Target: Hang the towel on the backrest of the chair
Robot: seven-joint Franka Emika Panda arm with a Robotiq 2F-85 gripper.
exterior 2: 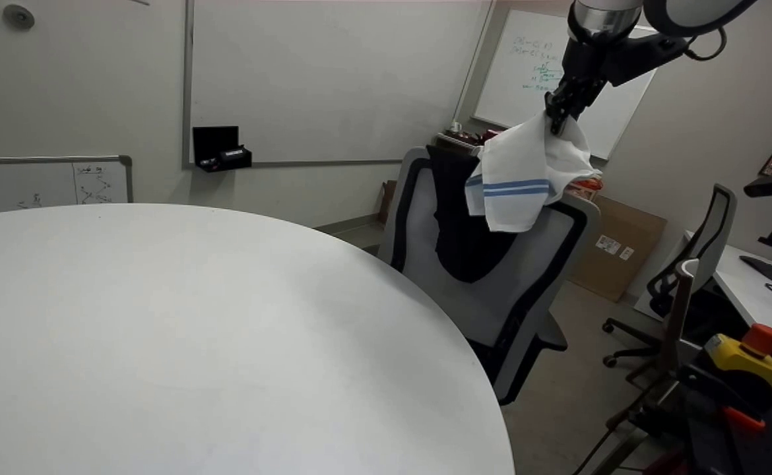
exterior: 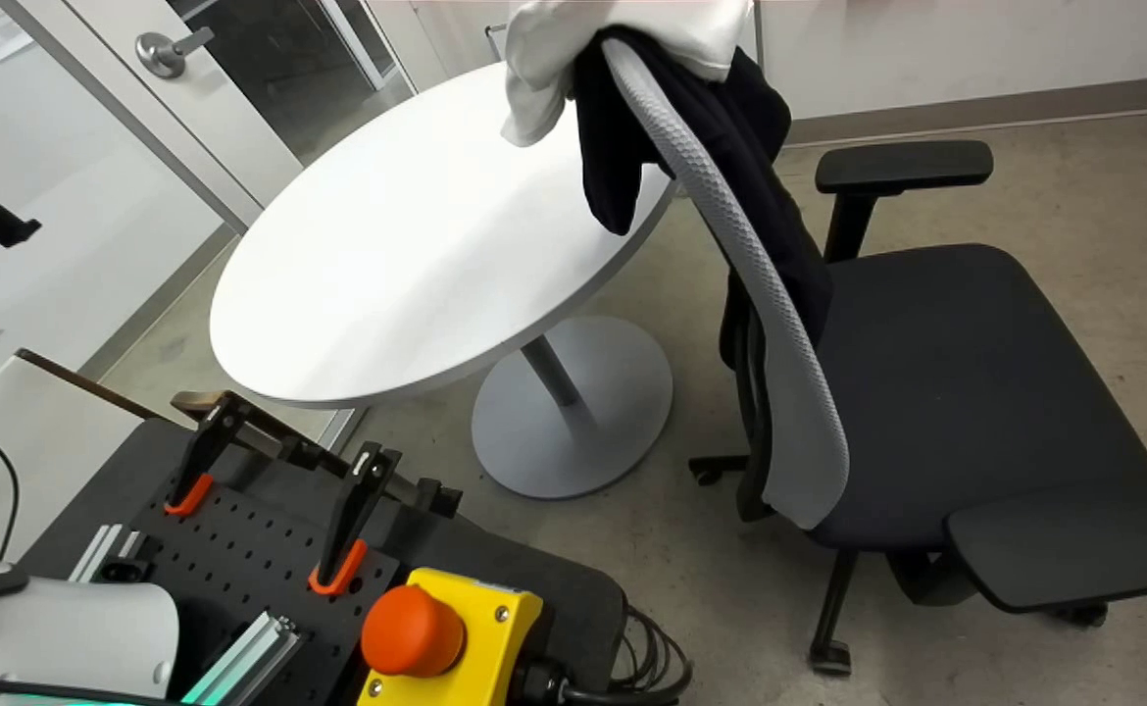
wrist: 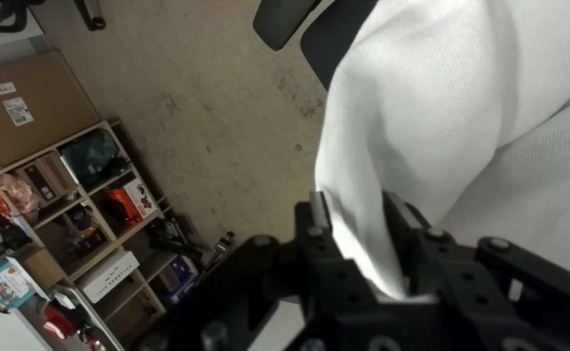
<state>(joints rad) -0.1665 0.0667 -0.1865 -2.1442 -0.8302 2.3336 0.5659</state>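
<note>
The white towel with blue stripes (exterior 2: 514,165) hangs from my gripper (exterior 2: 557,125), which is above the chair's backrest (exterior 2: 524,284). Its lower part hangs on the table side of the backrest, partly over a black cloth (exterior 2: 472,244) draped there. In an exterior view the towel (exterior: 544,64) lies over the top of the backrest (exterior: 730,216) and the black cloth (exterior: 613,157); the gripper is out of that view. In the wrist view the gripper (wrist: 355,204) has bunched towel (wrist: 436,87) filling the gap between its fingers. The towel's far side is partly hidden.
A round white table (exterior: 417,245) stands close beside the backrest. The chair has armrests (exterior: 902,167). A yellow emergency-stop box (exterior: 495,628) and clamps (exterior: 348,510) are on the robot's stand. A shelf (wrist: 85,204) and cardboard box (wrist: 31,102) stand beyond the floor.
</note>
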